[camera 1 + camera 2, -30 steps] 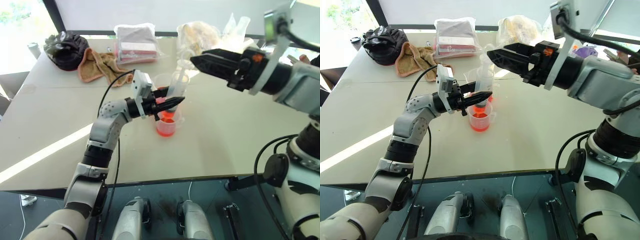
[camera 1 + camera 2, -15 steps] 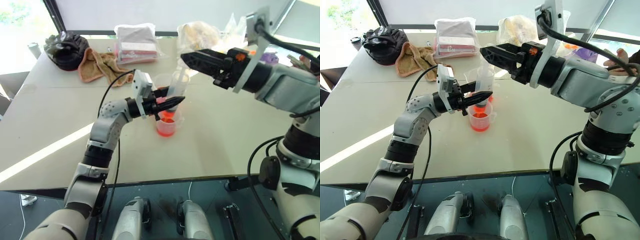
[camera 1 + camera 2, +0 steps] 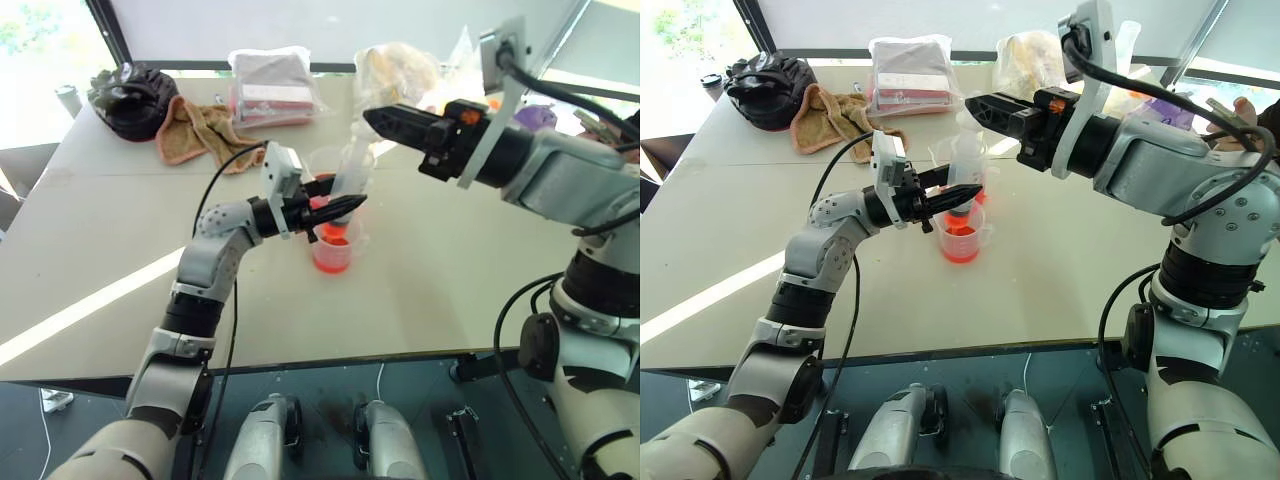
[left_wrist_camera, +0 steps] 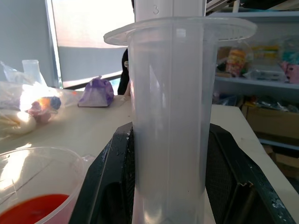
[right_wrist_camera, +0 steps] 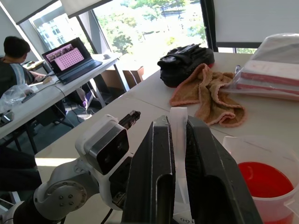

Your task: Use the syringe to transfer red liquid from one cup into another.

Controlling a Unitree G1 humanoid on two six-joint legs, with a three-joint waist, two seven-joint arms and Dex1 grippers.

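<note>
The clear syringe [image 3: 350,172] stands upright over a cup [image 3: 333,252] holding red liquid [image 3: 332,262]. My left gripper [image 3: 345,205] is shut on the syringe's barrel [image 4: 170,116], whose black fingers [image 4: 100,182] press it from both sides. From the right, my right gripper [image 3: 372,118] reaches in level above it and is shut on the white plunger [image 5: 179,135] at the top. A second clear cup [image 3: 322,163] stands just behind the syringe. The syringe's tip is inside the cup of red liquid.
At the table's far side lie a brown towel [image 3: 192,130], a black bag [image 3: 133,98], wrapped packages [image 3: 270,85] and a plastic bag [image 3: 400,65]. A person [image 5: 16,49] sits at a laptop on another desk. The table's front edge [image 3: 330,360] is near.
My right gripper's jaws have closed from wide open onto the plunger's top. The left gripper, the syringe and the cups have stayed where they were.
</note>
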